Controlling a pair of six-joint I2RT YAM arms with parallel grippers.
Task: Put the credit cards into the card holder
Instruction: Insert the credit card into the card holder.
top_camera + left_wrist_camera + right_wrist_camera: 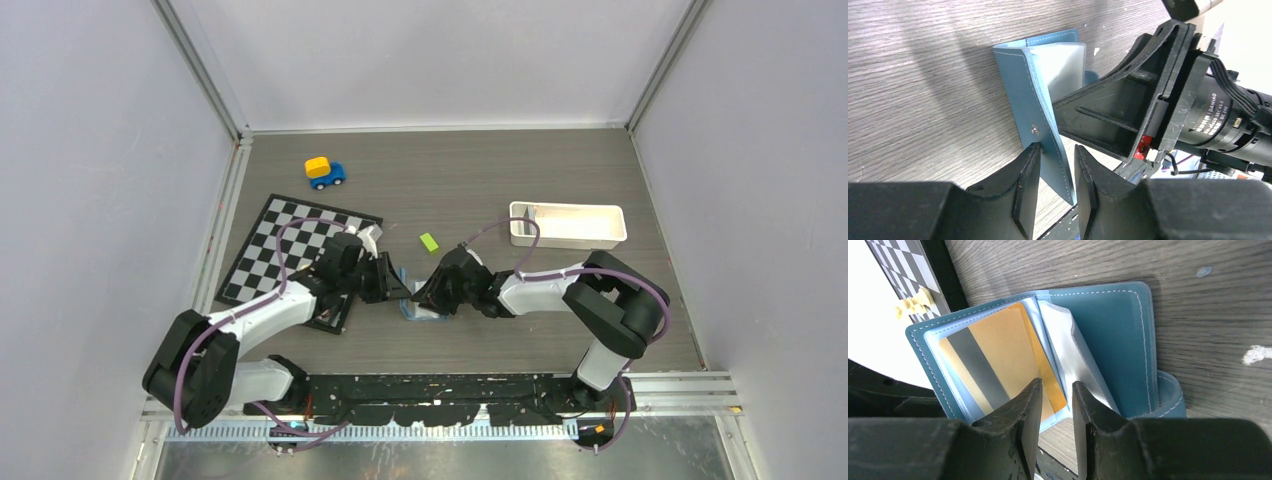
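The teal-blue card holder (1113, 325) lies open on the wooden table, its clear sleeves fanned up. A tan-gold credit card (998, 345) with a grey stripe sits inside the left clear sleeve. My right gripper (1055, 384) is open, its tips just short of that sleeve's lower corner and pinching nothing. In the left wrist view the card holder (1018, 85) has its cover flap, with the snap button (1034, 129), standing on edge. My left gripper (1057, 147) is open around that flap, which leans on one finger only. From above, both grippers meet at the holder (412, 306).
A checkerboard (290, 250) lies left of the holder, partly under the left arm. A dark flat piece (335, 318) shows beneath that arm. A lime-green block (429, 242) sits just behind the grippers. The white tray (567, 224) is at back right and a toy car (325, 172) at back left.
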